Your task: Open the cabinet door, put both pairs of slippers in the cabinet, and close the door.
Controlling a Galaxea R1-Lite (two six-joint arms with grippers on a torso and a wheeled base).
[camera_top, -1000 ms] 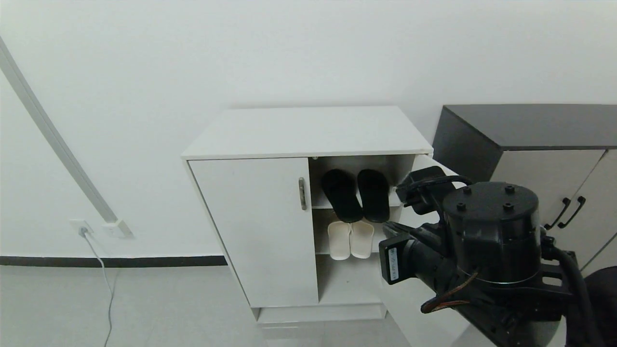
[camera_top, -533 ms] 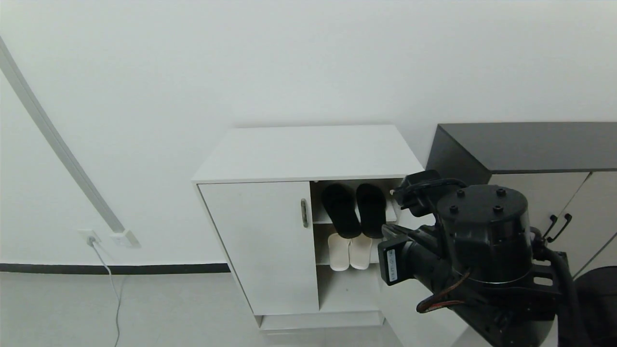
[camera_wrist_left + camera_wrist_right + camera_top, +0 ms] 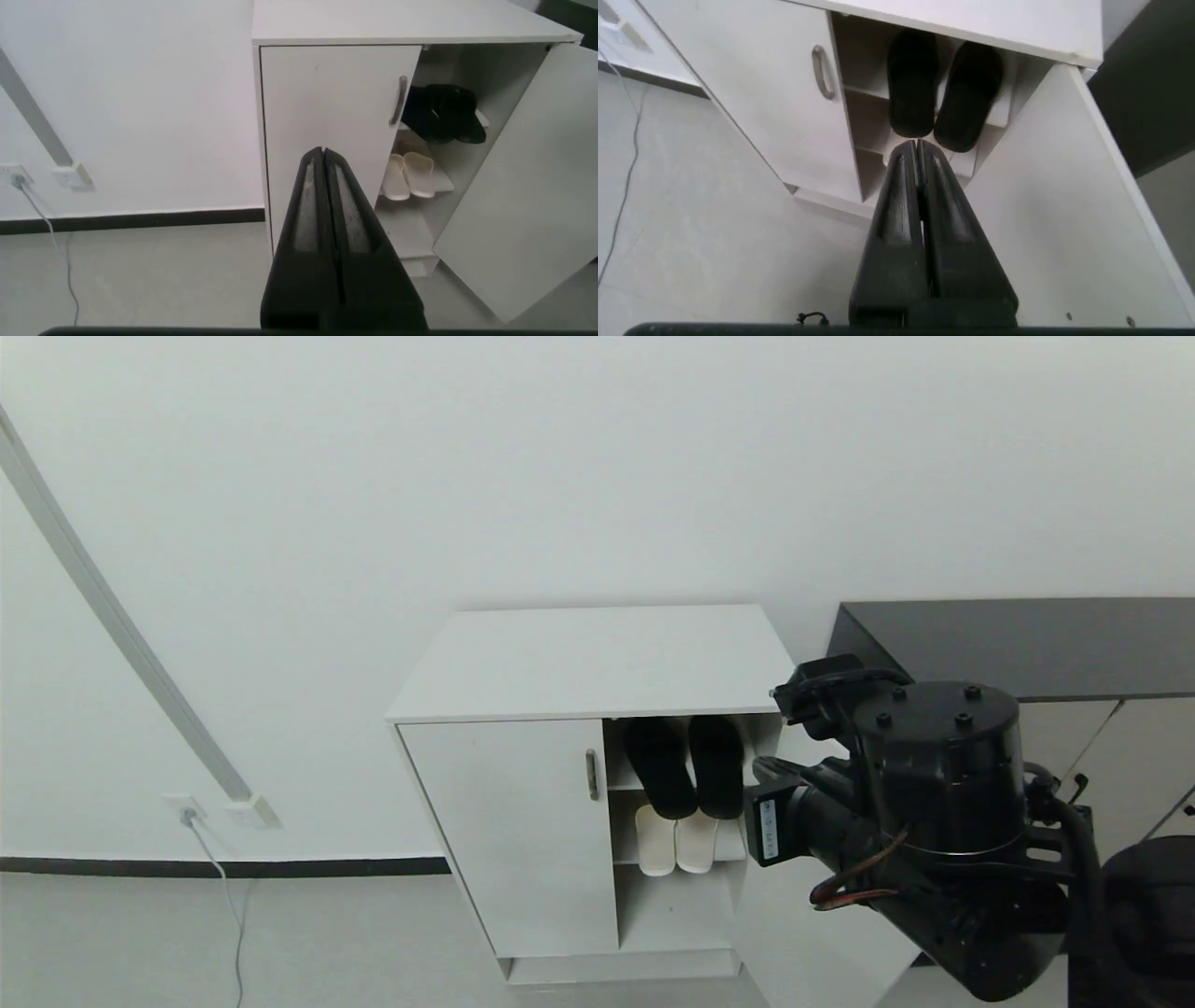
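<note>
Cabinet [image 3: 597,658] of white wood: by the wall; you see its right door [image 3: 812,943] standing open.
Flat black slippers [image 3: 686,765]: inside, top shelf.
Flat white slippers [image 3: 674,838]: shelf just below.
Left gripper [image 3: 322,154]: fingers pressed together, empty.
Right gripper [image 3: 918,145]: pressed together, near the door, likely not touching.

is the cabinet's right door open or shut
Open. The right door stands swung out, and the black slippers and white slippers show inside.
</note>
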